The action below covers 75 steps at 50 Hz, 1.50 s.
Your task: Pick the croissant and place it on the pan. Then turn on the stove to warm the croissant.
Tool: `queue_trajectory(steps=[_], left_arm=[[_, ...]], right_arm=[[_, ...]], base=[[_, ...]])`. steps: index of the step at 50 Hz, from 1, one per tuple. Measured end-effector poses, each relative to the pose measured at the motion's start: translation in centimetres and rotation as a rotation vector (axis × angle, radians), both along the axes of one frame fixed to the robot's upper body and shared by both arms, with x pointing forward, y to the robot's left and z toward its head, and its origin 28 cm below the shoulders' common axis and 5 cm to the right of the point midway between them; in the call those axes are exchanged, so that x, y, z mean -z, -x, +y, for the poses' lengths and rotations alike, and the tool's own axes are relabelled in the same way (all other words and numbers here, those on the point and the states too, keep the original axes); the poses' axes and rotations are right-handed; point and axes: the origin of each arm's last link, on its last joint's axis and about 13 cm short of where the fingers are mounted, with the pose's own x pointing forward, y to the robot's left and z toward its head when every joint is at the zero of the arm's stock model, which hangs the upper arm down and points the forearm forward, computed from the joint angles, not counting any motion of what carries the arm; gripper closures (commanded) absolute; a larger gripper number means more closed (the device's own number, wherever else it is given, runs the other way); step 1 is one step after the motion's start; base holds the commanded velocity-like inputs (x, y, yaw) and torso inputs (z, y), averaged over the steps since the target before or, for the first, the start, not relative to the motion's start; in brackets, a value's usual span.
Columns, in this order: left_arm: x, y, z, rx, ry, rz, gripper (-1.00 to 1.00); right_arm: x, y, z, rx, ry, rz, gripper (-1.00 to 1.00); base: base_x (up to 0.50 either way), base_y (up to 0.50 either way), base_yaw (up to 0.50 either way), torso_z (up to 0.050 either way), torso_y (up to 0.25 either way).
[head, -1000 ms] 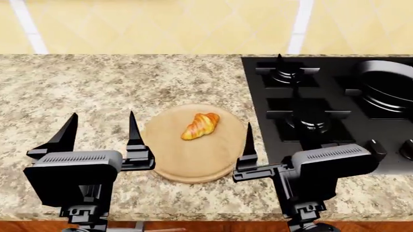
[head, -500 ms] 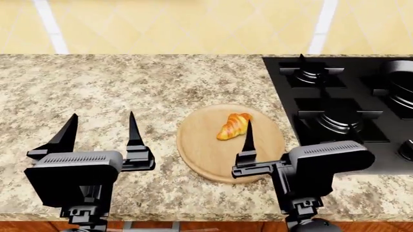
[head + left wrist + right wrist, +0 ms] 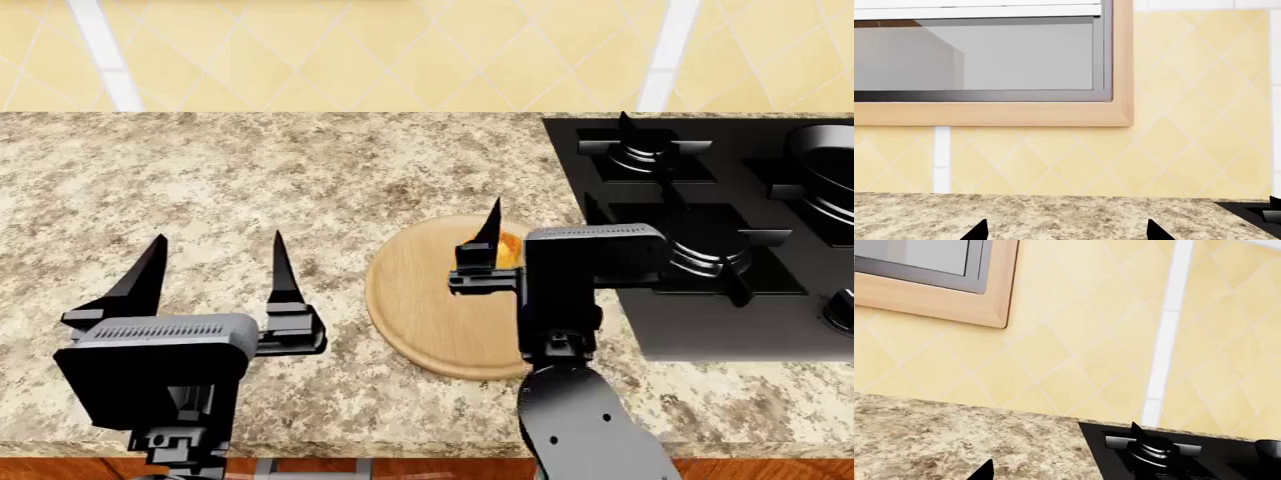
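Head view: right claw (image 3: 497, 232) hides most of croissant (image 3: 507, 250), spread unclear; left claw (image 3: 216, 267) wide

golden croissant (image 3: 507, 250) mostly hidden, black pan (image 3: 825, 180) on black stove (image 3: 721, 240) at far right

I'm seeing: speckled granite countertop (image 3: 267, 180); yellow diamond-tiled wall (image 3: 1187, 125) with white strips; wood-framed window (image 3: 987, 65) sitting above.

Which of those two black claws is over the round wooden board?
The right gripper, the one next to the stove. It sits above the board, hiding most of the croissant. The left gripper hangs over bare counter.
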Motion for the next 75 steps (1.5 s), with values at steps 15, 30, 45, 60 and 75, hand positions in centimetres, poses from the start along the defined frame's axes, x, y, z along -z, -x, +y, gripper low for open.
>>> queue_trajectory(steps=[15, 30, 45, 60, 75], left_arm=[[-0.5, -0.2, 0.4, -0.022, 0.0, -0.018, -1.0], [-0.9, -0.5, 1.0, -0.051, -0.008, -0.03, -1.0], [-1.2, -0.9, 1.6, -0.086, -0.025, -0.041, -1.0], [-1.0, -1.0, 1.7, -0.089, -0.026, -0.038, -1.0], [-0.5, -1.0, 1.9, -0.095, -0.001, -0.03, -1.0]], right_arm=[[1.6, -2.0, 3.0, 0.322, 0.062, 0.038, -1.0], [2.9, -2.1, 5.5, 0.31, 0.06, 0.014, -1.0], [3.1, -2.0, 7.6, 0.152, -0.159, 0.025, -1.0], [1.9, -1.4, 8.2, 0.184, -0.312, 0.003, -1.0], [2.0, -1.2, 8.3, 0.176, -0.296, 0.013, -1.0]], base=[[0.0, 0.0, 0.0, 0.0, 0.0], [0.0, 0.0, 0.0, 0.0, 0.0], [0.0, 0.0, 0.0, 0.0, 0.0], [0.0, 0.0, 0.0, 0.0, 0.0], [0.0, 0.0, 0.0, 0.0, 0.0]])
